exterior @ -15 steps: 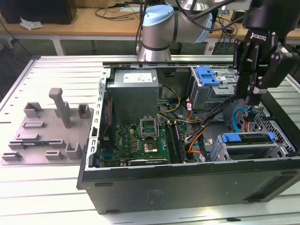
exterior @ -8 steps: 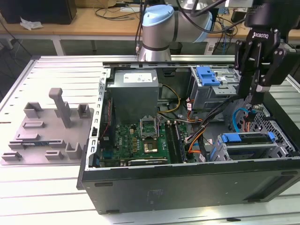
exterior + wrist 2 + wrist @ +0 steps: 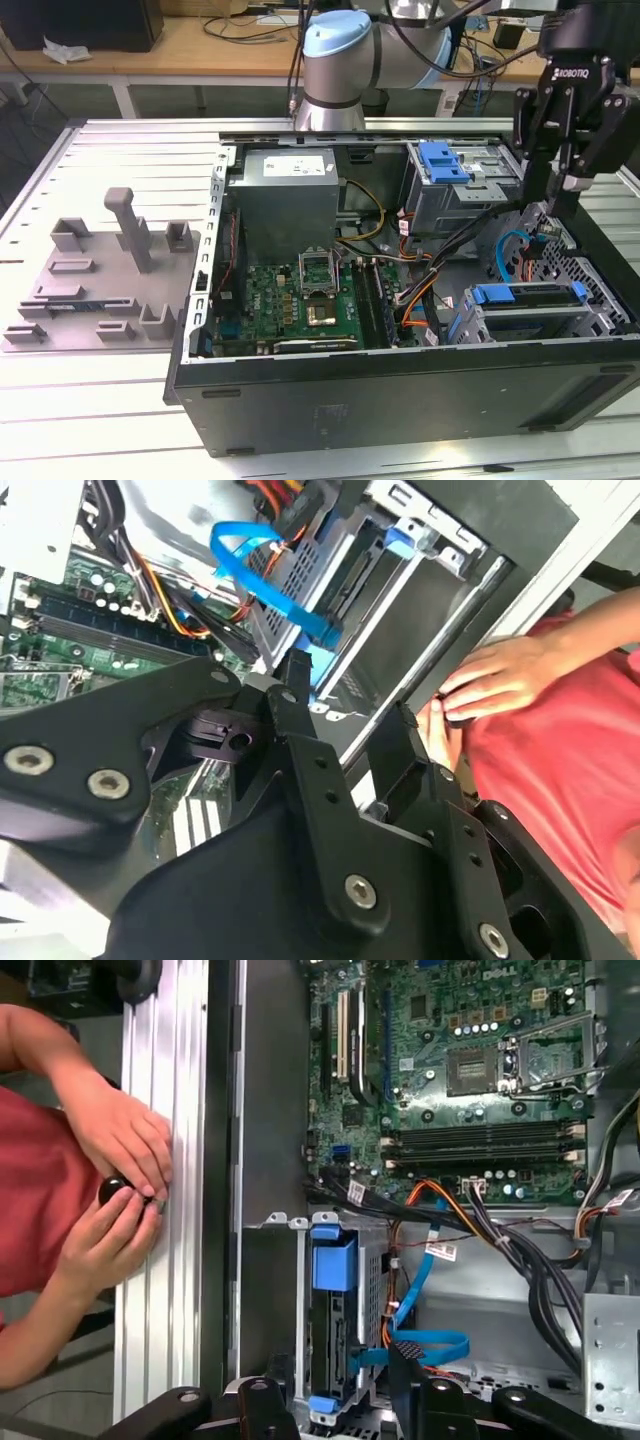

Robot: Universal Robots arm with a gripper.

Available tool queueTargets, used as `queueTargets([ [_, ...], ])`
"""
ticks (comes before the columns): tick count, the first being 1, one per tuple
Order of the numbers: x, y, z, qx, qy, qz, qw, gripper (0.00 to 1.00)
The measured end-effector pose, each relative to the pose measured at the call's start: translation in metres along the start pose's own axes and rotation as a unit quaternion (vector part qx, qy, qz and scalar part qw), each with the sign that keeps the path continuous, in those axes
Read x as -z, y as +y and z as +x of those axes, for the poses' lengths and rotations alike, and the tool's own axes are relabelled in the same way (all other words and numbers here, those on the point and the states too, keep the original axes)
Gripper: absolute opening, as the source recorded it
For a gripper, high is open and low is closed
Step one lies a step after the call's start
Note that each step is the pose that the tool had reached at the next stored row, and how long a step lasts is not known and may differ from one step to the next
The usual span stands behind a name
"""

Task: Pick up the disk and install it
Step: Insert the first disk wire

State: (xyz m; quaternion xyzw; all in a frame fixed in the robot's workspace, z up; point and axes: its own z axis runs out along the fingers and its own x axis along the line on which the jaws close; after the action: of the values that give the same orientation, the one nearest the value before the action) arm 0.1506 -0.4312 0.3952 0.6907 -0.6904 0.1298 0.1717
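In the exterior view, your gripper (image 3: 550, 190) hangs over the open computer case (image 3: 350, 400) at about two o'clock, with its jaws partly open and holding nothing. The disk (image 3: 528, 294) sits on edge in the drive cage at four o'clock of the case, its blue carrier uppermost, below the gripper and apart from it. The grey fixture tray (image 3: 100, 285) lies at nine o'clock, beside the case.

In the second wrist view, the fingers (image 3: 300, 720) stand apart above the cage.

In the first wrist view, the disk (image 3: 333, 1260) is seated in its slot beside a blue cable (image 3: 420, 1345) — a person's hand (image 3: 125, 1135) rests on the table rail (image 3: 165, 1310).
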Motion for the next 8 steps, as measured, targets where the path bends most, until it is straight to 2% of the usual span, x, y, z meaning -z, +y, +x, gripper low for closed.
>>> queueTargets([
  [2, -0.0002, -0.0067, -0.0024, 0.002, 0.0071, -0.0044, 1.0, 0.5],
  [4, -0.0009, -0.0156, -0.0056, 0.004, 0.0172, -0.0104, 0.9998, 0.5],
  [5, -0.0009, -0.0222, -0.0073, 0.005, 0.0227, -0.013, 0.9996, 0.5],
  [6, -0.0009, -0.0283, -0.0087, 0.005, 0.0324, -0.0151, 0.9993, 0.5],
  [8, -0.0011, -0.0308, -0.009, 0.003, 0.0422, -0.0163, 0.999, 0.5],
])
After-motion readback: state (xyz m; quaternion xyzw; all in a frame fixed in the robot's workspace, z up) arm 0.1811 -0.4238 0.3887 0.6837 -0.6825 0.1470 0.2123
